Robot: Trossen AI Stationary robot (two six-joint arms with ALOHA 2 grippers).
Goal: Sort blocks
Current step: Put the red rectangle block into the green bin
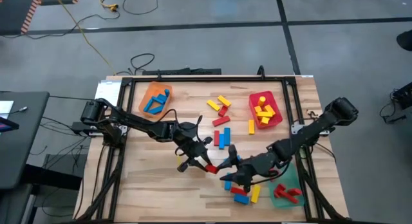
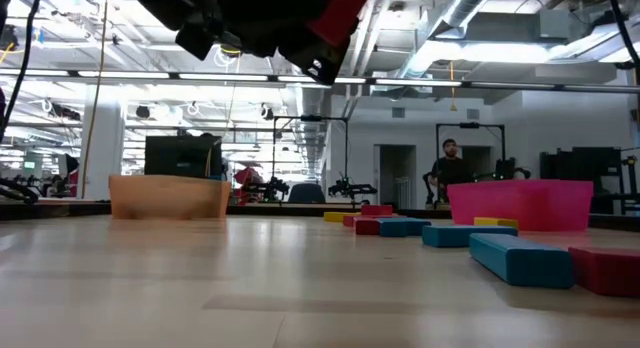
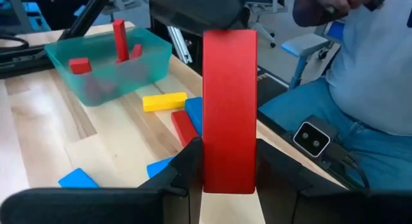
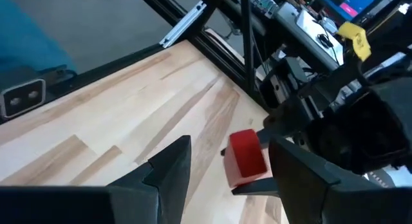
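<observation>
1. Now, at ten o'clock on the table [image 1: 161, 185], the orange tray [image 1: 156, 99] holds blue blocks [image 1: 154, 105].
2. Centre table, the left gripper [image 1: 201, 161] is clamped on a red block [image 3: 229, 108], lifted off the wood, fingers [image 3: 187, 163] pinching its lower end.
3. Right beside it, the right gripper [image 1: 230, 161] faces that same block, jaws spread and holding nothing, its fingers [image 4: 168, 161] either side but not touching.
4. Loose blocks [image 1: 222, 121] lie scattered at twelve o'clock.
5. At two o'clock, the red tray [image 1: 265, 110] carries yellow blocks [image 1: 264, 112].
6. At five o'clock, the green tray [image 1: 286, 192] holds red blocks [image 1: 288, 192], with more blocks [image 1: 244, 193] just beside it.
</observation>
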